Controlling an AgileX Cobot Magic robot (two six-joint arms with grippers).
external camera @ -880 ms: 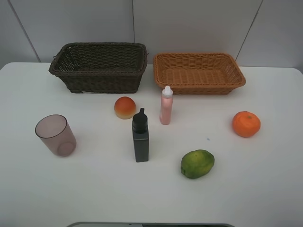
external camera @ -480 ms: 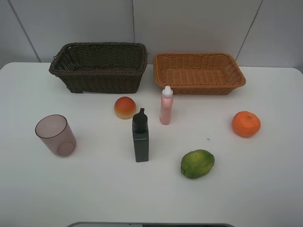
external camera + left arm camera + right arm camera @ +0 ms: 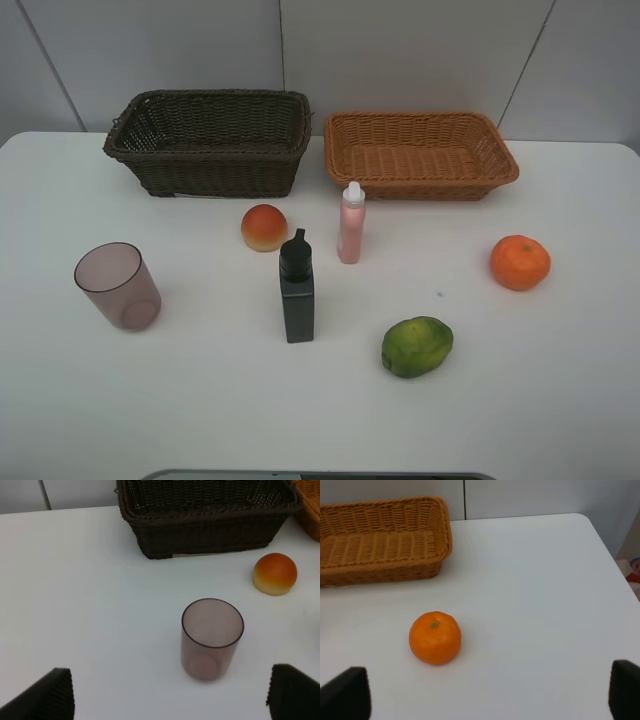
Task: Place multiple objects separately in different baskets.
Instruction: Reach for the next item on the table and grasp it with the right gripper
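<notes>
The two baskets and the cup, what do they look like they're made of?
Dark brown basket: woven wicker or rattan, possibly synthetic; matte interlaced strands show. Light orange-tan basket: the same weave, slightly glossier. Mauve cup: probably smooth translucent plastic, since the table shows through its tinted wall; glass can't be ruled out.

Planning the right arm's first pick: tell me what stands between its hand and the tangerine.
Nothing visible does. Only white table lies between the open right hand and the tangerine.
</notes>
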